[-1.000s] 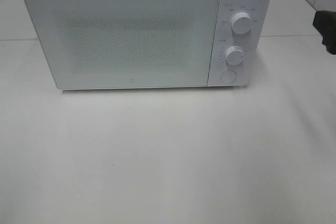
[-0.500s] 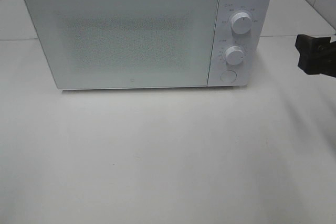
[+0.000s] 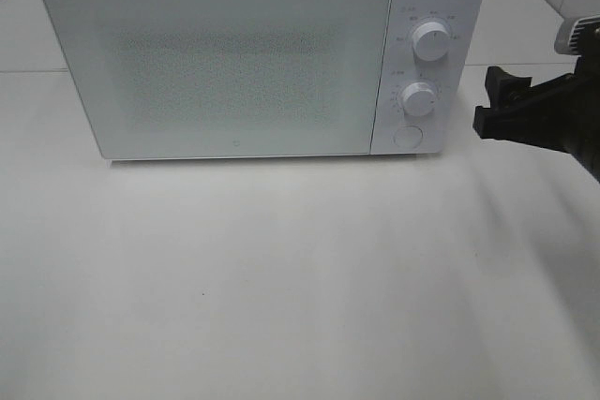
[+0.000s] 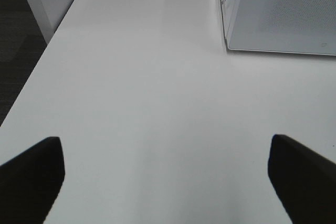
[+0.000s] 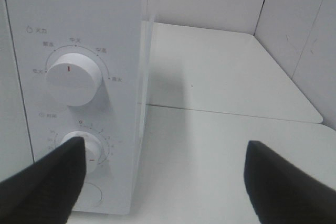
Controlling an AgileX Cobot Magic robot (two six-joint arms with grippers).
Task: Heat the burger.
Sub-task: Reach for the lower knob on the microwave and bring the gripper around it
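The burger is out of view. The white microwave (image 3: 225,63) stands at the back of the table with its door shut, and its frosted window shows nothing inside. Its panel has an upper knob (image 3: 430,41), a lower knob (image 3: 418,98) and a round button (image 3: 407,136). My right gripper (image 3: 486,102) is open, just right of the panel at the lower knob's height, not touching. In the right wrist view its fingers (image 5: 42,182) frame the space right of the panel. My left gripper (image 4: 165,182) is open and empty above bare table, with the microwave's corner (image 4: 283,14) beyond it.
The white table (image 3: 281,278) stretches in front of the microwave. A white tiled wall (image 5: 294,19) stands behind and to the right. The table's left edge (image 4: 31,77) drops to a dark floor.
My right gripper has come in from the right edge and moved left toward the microwave's control panel. The microwave has not moved.
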